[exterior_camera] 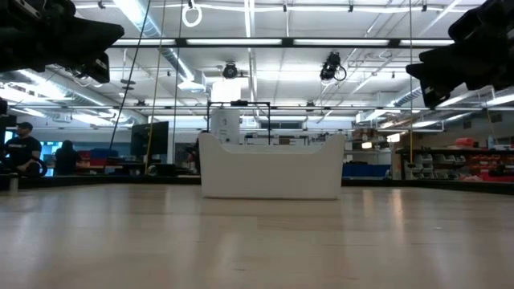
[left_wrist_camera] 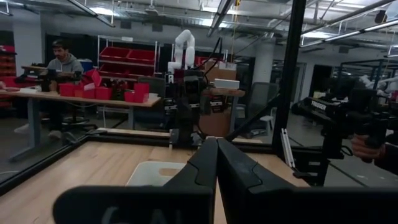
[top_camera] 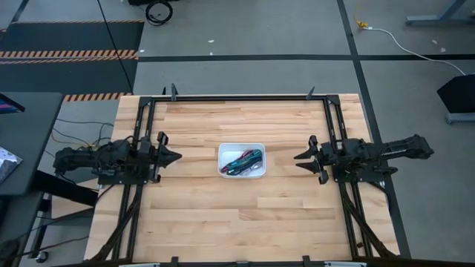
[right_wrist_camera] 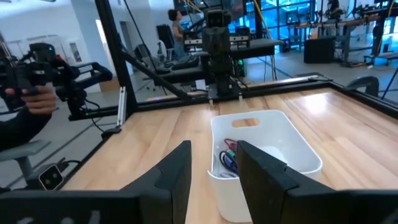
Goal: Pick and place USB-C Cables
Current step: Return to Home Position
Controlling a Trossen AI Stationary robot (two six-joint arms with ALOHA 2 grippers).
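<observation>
The USB-C cables [top_camera: 243,161] lie bundled inside the white rounded tray [top_camera: 241,146] at the table's middle; green, maroon and dark purple strands show from above. The right wrist view shows green, red and purple loops [right_wrist_camera: 227,158] resting on the tray's floor. My left gripper [top_camera: 177,156] hovers left of the tray, shut, pointing at it; its fingers [left_wrist_camera: 217,143] meet in the left wrist view. My right gripper [top_camera: 298,158] hovers right of the tray, open, its fingertips [right_wrist_camera: 214,146] pointing at the tray's near wall [right_wrist_camera: 236,186]. Neither touches anything.
The tray [exterior_camera: 271,167] stands flat on the wooden table. Black frame rails [top_camera: 245,98] run along the far edge and both sides. Bare wood lies around the tray. People sit at benches beyond the table [left_wrist_camera: 62,59]; a hand holds a controller [right_wrist_camera: 28,99].
</observation>
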